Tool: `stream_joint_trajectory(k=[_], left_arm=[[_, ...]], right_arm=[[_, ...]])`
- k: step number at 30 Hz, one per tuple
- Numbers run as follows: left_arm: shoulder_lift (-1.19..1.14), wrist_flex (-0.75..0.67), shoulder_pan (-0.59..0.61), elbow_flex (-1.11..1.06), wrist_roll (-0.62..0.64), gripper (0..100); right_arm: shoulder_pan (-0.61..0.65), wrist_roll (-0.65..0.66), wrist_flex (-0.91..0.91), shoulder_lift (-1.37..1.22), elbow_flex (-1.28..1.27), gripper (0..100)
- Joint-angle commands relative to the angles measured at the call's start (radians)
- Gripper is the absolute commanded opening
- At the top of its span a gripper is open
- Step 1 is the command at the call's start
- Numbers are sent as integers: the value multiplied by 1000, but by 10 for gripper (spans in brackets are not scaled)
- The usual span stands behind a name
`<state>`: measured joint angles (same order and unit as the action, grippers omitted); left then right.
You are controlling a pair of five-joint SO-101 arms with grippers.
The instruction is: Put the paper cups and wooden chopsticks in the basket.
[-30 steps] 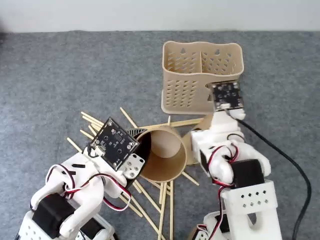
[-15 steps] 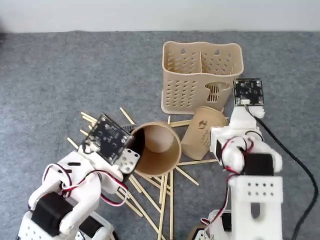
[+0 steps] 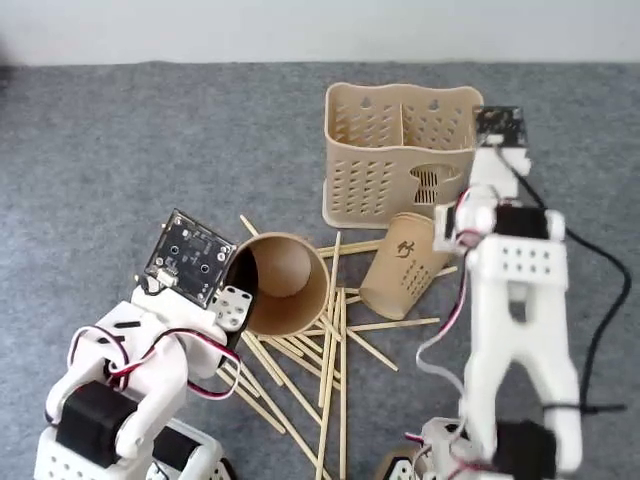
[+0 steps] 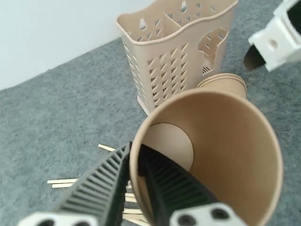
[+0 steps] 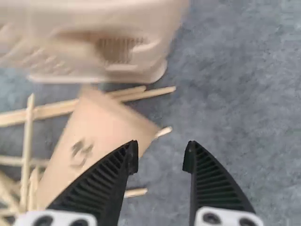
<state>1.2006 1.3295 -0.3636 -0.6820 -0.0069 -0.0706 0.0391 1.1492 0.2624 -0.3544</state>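
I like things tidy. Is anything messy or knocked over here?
Yes. The wooden chopsticks lie scattered in a crisscross heap on the grey carpet, and one paper cup lies tipped on its side across them, just in front of the upright basket.

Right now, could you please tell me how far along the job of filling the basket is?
Done: nothing yet; the basket holds no cup or chopstick that I can see. In hand: the left pincer is shut on the rim of one paper cup. Left: the second cup lies on its side by the basket, the open right pincer near it, and the chopsticks lie scattered on the table.
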Motion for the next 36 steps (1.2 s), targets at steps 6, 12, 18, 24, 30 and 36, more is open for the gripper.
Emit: stream_joint_trajectory(k=[6, 12, 18, 24, 30, 36], left_arm=[[8, 11, 8, 48, -25, 13], [8, 11, 20, 48, -25, 13], [8, 5, 75, 48, -25, 13], [8, 3, 78, 53, -25, 13], [8, 9, 80, 53, -23, 13], [8, 11, 80, 53, -23, 13]], right_arm=[[-27, 181, -133, -234, 98, 165], [-19, 224, -139, -305, 100, 143], [13, 321, 24, -153, 97, 11], [142, 365, 282, 1, 97, 17], [237, 262, 367, 108, 98, 24], [312, -161, 380, 107, 97, 240]])
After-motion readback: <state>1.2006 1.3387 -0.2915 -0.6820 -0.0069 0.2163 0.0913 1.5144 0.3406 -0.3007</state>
